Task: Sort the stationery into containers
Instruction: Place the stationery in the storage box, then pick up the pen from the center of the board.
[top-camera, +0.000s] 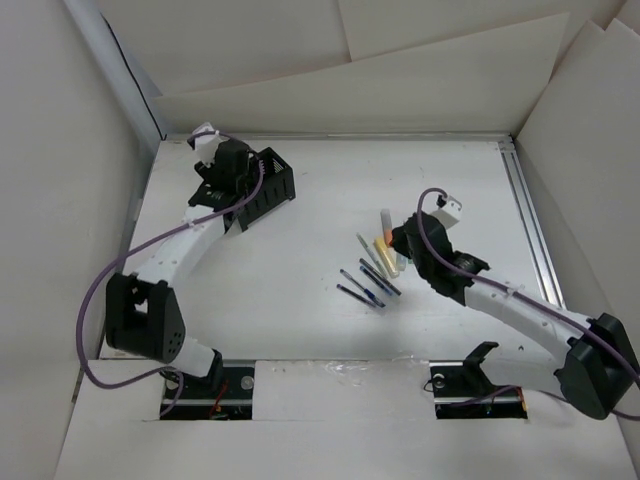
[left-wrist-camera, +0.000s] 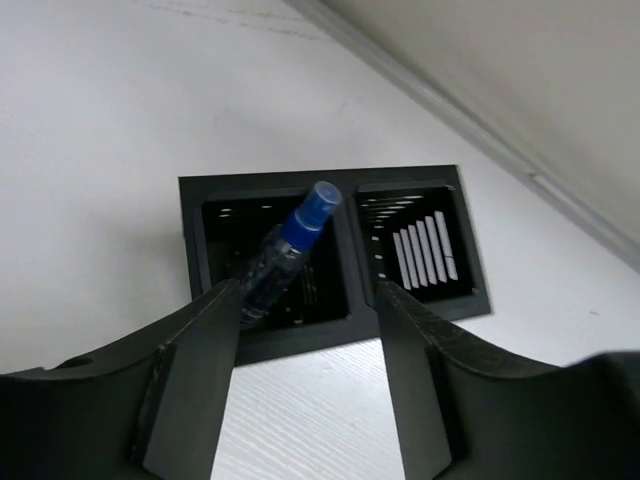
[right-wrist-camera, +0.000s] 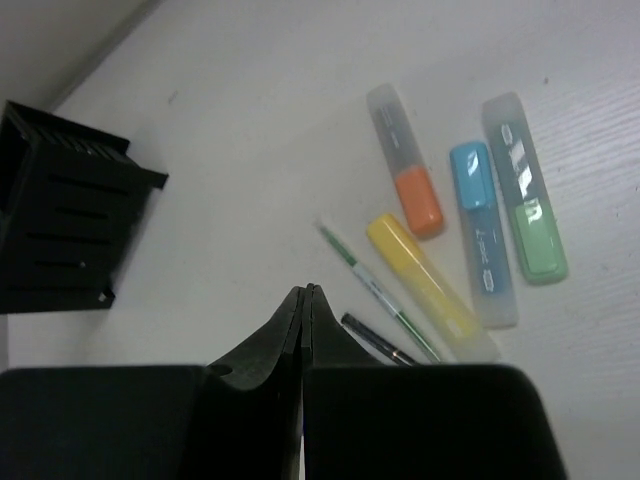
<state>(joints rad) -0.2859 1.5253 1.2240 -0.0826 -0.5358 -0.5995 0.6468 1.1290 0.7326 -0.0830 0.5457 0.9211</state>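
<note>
White table (top-camera: 300, 250), walled by pale card panels, carries all items.

1. Organizer (left-wrist-camera: 262, 188): stands at the far left of the table, under the left arm. It looks light. A finger that catches its rim on the way up could shift or tip it.
2. Left gripper (left-wrist-camera: 305, 300): jaws spread wide above the organizer, clamping nothing. The bottle's lower end lies at the inner edge of the left finger (left-wrist-camera: 200, 360); contact cannot be confirmed. A sideways retreat could drag the bottle out, so a straight lift is advised.
3. Right gripper (right-wrist-camera: 305, 295): fingers pressed together, empty, poised near the loose stationery at mid-right. It would have to spread them before it descends, or it will push items aside.
4. Highlighters: orange (right-wrist-camera: 407, 165), yellow (right-wrist-camera: 420, 280), light blue (right-wrist-camera: 482, 235) and green (right-wrist-camera: 527, 190) lie flat, closely packed. Gripping one may knock its neighbour.
5. Pens (top-camera: 365, 285): thin, flat on the table and liable to slip.
6. Bottle (left-wrist-camera: 285, 255): leans tilted in the left compartment, blue cap above the rim. It is judged not fully seated.
</note>
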